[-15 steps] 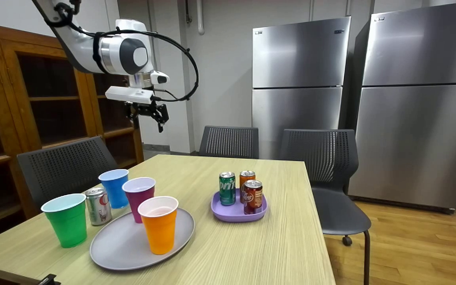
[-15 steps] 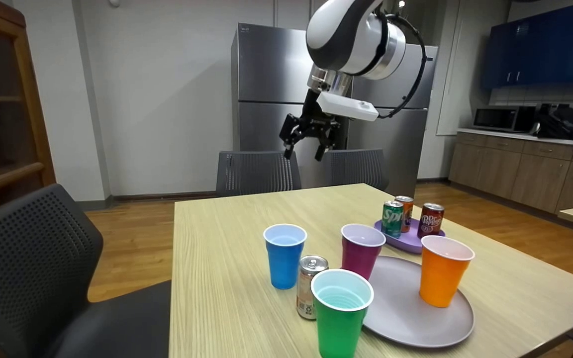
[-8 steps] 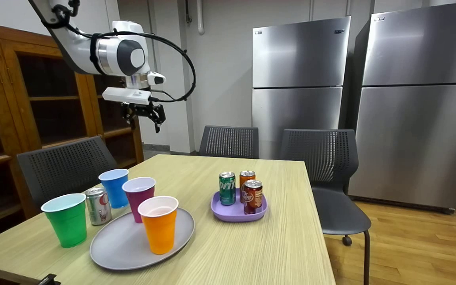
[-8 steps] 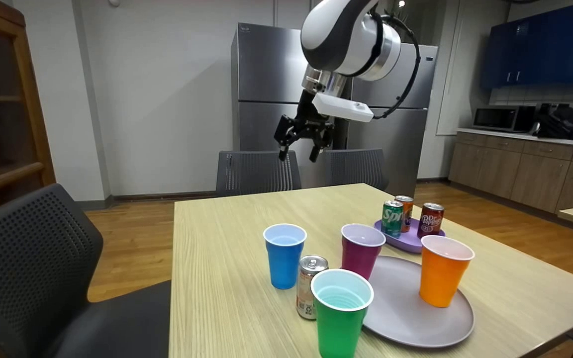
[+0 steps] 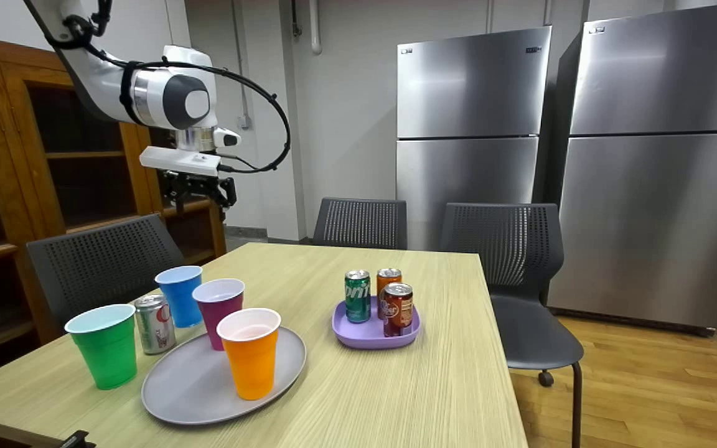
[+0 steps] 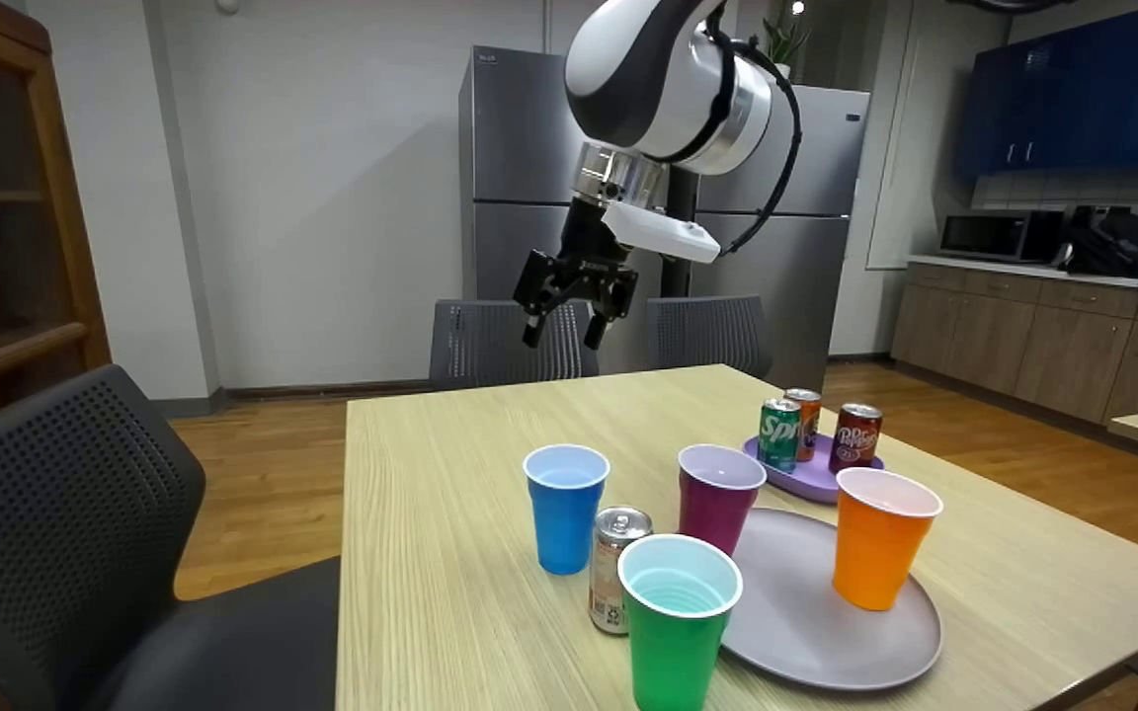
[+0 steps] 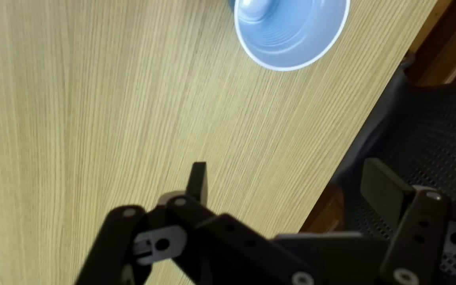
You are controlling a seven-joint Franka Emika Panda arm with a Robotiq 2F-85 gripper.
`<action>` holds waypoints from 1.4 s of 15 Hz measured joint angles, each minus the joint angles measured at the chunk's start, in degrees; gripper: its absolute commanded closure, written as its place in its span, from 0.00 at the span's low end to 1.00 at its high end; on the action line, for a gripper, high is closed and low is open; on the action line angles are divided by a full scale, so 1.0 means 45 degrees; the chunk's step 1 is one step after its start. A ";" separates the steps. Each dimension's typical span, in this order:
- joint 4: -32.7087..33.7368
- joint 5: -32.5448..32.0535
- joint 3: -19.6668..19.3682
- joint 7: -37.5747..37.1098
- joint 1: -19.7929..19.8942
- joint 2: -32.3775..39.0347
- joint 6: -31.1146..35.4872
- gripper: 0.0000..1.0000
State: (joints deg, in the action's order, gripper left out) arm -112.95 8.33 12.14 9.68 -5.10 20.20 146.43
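My gripper [image 5: 201,210] is open and empty, held in the air above the table; it also shows in an exterior view [image 6: 563,336]. In the wrist view [image 7: 290,178] its black fingers [image 7: 197,184] stand wide apart over the table's edge. The blue cup [image 7: 291,35] is nearest in the wrist view, ahead of the fingers and apart from them; it stands upright [image 6: 565,518]. By it stand a silver can [image 6: 618,573], a green cup [image 6: 678,642] and a purple cup [image 6: 717,504]. An orange cup [image 6: 880,548] stands on a grey plate [image 6: 816,657].
A purple tray [image 5: 371,341] holds a green can [image 5: 357,298], an orange can [image 5: 388,278] and a dark red can [image 5: 398,311]. Chairs [image 5: 106,267] stand round the wooden table [image 5: 358,398]. Cabinets [image 5: 78,143] and two refrigerators [image 5: 470,124] stand behind.
The arm and gripper have moved left and somewhat down in both exterior views. The gripper stays open. The cups, cans, plate and tray have not moved.
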 measured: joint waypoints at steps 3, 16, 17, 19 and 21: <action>-0.0258 0.0145 0.0002 0.0002 0.0004 0.0079 -0.0028 0.00; -0.1281 0.0154 -0.0080 -0.0048 0.0004 0.0317 -0.0241 0.00; -0.1300 0.0151 -0.0124 -0.0075 0.0004 0.0358 -0.0241 0.00; -0.1303 0.0093 -0.0243 -0.0175 0.0000 0.0467 -0.0236 0.00; -0.1302 0.0001 -0.0368 -0.0313 -0.0017 0.0601 -0.0233 0.00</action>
State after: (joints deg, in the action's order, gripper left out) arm -118.81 8.33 10.49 8.28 -5.18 22.90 145.38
